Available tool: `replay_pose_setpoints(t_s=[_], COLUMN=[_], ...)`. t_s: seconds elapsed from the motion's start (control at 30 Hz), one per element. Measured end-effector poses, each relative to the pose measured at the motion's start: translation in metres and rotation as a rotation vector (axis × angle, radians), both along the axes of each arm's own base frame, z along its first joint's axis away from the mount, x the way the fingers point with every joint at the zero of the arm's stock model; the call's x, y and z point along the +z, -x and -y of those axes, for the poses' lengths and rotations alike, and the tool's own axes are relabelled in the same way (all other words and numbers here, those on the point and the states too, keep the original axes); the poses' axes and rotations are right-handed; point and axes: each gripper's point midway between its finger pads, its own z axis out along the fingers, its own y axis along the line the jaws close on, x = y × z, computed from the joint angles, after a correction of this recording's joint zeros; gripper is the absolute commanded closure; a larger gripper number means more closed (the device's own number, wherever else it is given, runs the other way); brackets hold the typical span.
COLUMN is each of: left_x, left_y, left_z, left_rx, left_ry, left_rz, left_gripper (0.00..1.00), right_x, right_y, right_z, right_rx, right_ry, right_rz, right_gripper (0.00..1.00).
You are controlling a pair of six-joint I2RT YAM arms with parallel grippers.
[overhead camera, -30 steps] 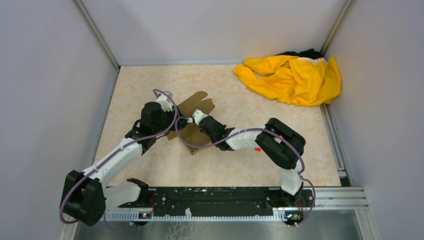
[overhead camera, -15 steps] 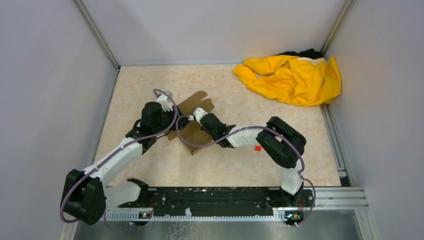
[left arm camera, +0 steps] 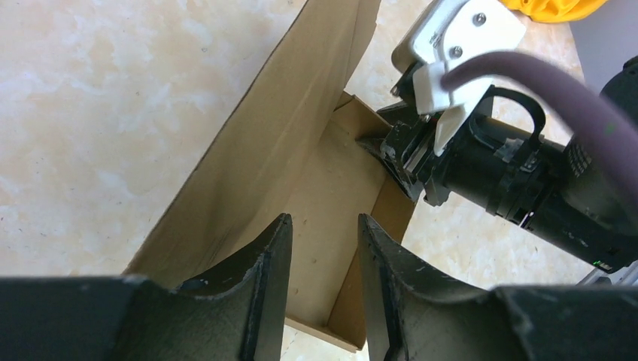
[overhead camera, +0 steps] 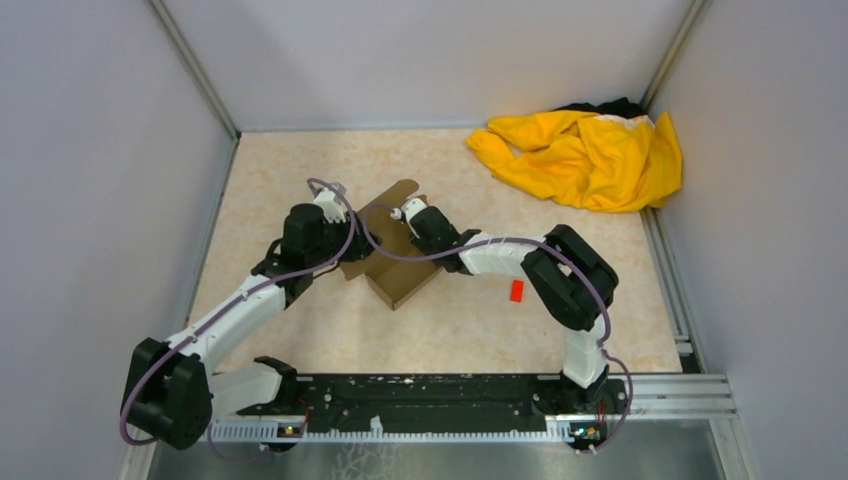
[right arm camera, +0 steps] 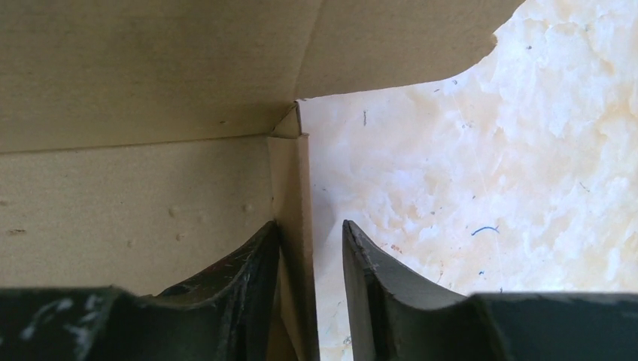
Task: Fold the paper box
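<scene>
The paper box (overhead camera: 400,278) is brown cardboard, partly set up, lying in the middle of the table with a tall flap raised at its far left. In the left wrist view I look down into the paper box (left arm camera: 331,188), where my left gripper (left arm camera: 323,218) stands open over its floor, the left finger close to the tall flap. My left gripper (overhead camera: 352,243) is at the box's left side. My right gripper (overhead camera: 398,214) is at the far corner. In its wrist view the right gripper (right arm camera: 310,223) stands open astride a side wall of the paper box (right arm camera: 135,195), with the left finger against the wall's inner face.
A crumpled yellow cloth (overhead camera: 585,155) lies in the far right corner. A tiny red block (overhead camera: 517,291) sits on the table beside the right arm. Grey walls enclose the table on three sides, and a black rail (overhead camera: 450,395) runs along the near edge.
My right gripper has moved only slightly and its jaws have parted. The box shifted slightly. The left arm has stayed put.
</scene>
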Motion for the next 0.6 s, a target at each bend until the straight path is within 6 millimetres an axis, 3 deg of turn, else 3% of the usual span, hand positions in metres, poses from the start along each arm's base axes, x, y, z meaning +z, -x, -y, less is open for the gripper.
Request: replay_pose_setpoints(t_s=[0.27,0.6], left_x=[-0.004,0.003], left_y=[0.002,-0.002], left_z=[-0.001,0.001], left_rx=[0.0,0.001], left_ry=[-0.007,-0.001], left_rz=[-0.016,-0.01], left_gripper=[0.56,0.57], right_x=[0.003,0.021], right_y=[0.003,0.003], right_z=[0.001,-0.004], right_rx=[-0.021,-0.017], right_ry=[-0.049,-0.128], right_rz=[-0.075,-0.084], right_gripper=[0.57,0.69])
